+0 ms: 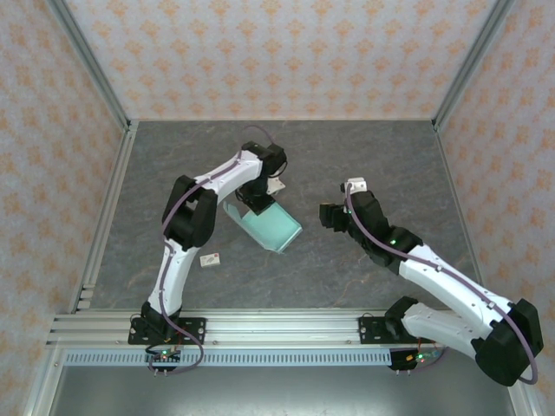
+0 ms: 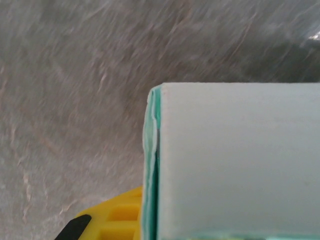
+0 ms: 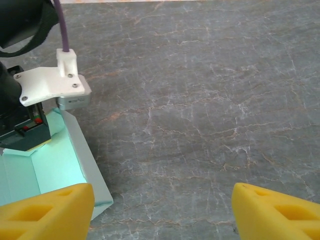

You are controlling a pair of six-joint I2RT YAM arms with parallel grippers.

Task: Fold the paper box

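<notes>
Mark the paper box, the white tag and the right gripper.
paper box [image 1: 270, 227]: top view, middle of its mint panel.
white tag [image 1: 209, 258]: top view, centre.
right gripper [image 3: 162, 212]: right wrist view, midway between its yellow fingertips.

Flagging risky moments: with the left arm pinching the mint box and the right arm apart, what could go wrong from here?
The left fingers pinch the pale mint-blue thin cardboard box at one end, so it may slip or crease. The open right fingers stand apart from it. Moving in, they could knock the left wrist's white camera mount.
</notes>
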